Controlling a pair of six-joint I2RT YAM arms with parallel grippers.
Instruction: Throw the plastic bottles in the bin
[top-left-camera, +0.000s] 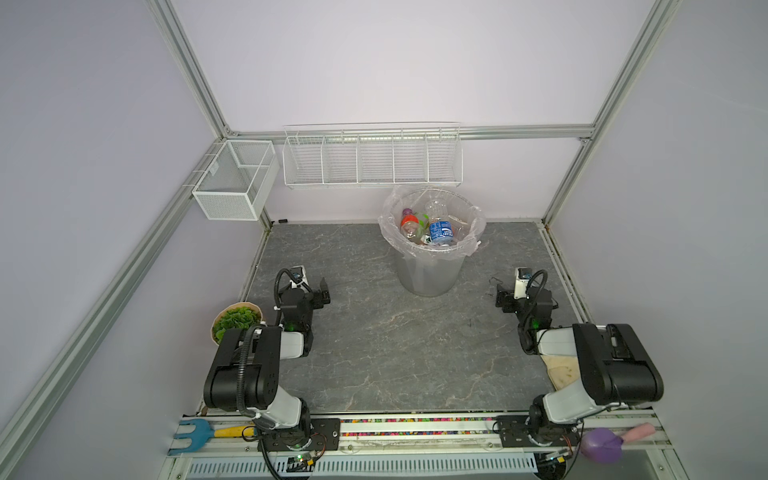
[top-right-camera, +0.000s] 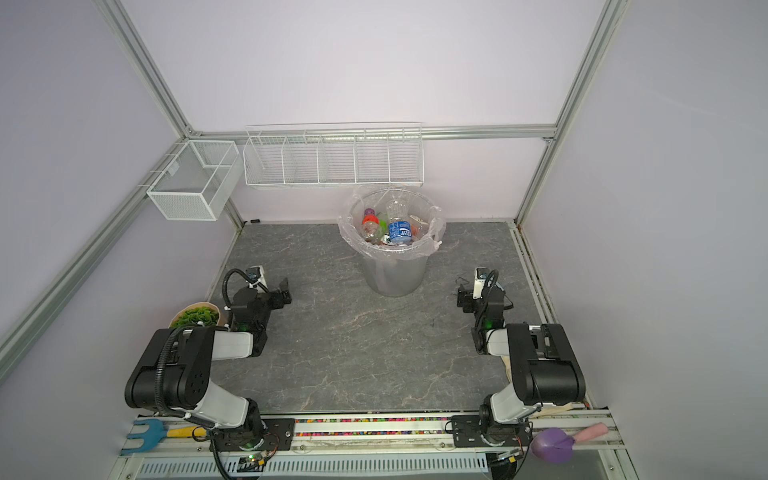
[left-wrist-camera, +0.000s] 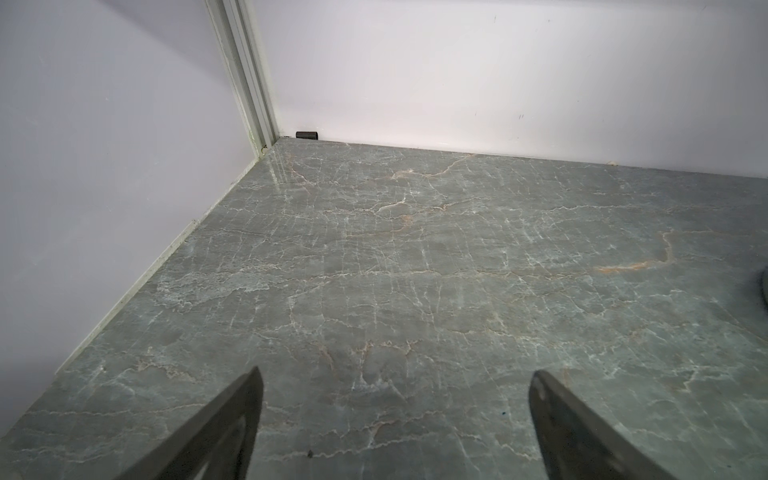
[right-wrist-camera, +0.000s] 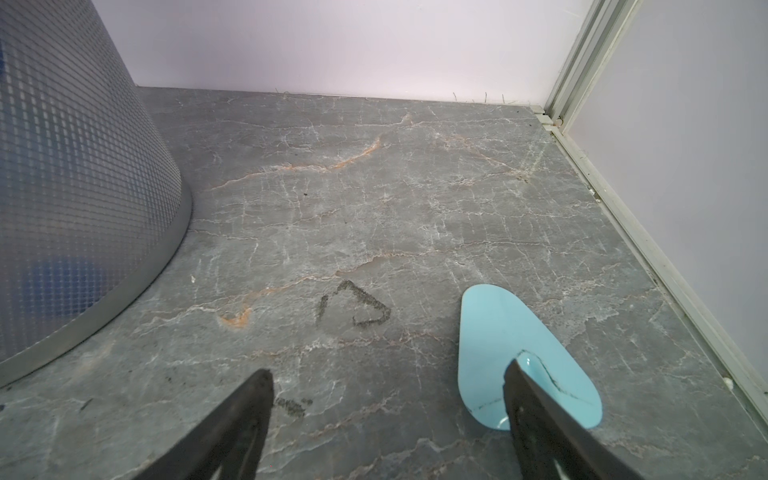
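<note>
At the 12 o'clock edge of the grey marbled tabletop (top-left-camera: 395, 353), reading a top view as the clock face, stands the bin (top-left-camera: 430, 270), a round grey bucket lined with a clear plastic bag folded over its rim. The plastic bottles (top-left-camera: 439, 231) lie heaped inside it: a blue-labelled one near the middle, a red-orange-labelled one (top-left-camera: 408, 219) at the bin's 9 o'clock side, a clear one (top-left-camera: 437, 207) by its 12 o'clock wall.

The left gripper (top-left-camera: 325, 293) hangs at about 9 o'clock on the table, jaws spread wide with nothing between them; the left wrist view shows its dark fingers (left-wrist-camera: 241, 411) apart over bare marble. The right gripper (top-left-camera: 502, 300) sits at about 3 o'clock, likewise wide open and empty. Its wrist view shows the bin's dimpled wall (right-wrist-camera: 83, 166) off to one side and a pale blue trowel blade (right-wrist-camera: 498, 332) flat on the table, partly hidden by one finger; whether they touch I cannot tell.

Above the bin a white wire rack (top-left-camera: 372, 160) of five compartments hangs on the wall, with a white mesh basket (top-left-camera: 232, 183) at 11 o'clock. A potted green plant (top-left-camera: 235, 322) sits at 8 o'clock, a blue garden fork (top-left-camera: 193, 430) at 7 o'clock and a purple scoop (top-left-camera: 600, 446) at 5 o'clock on the front rail.
</note>
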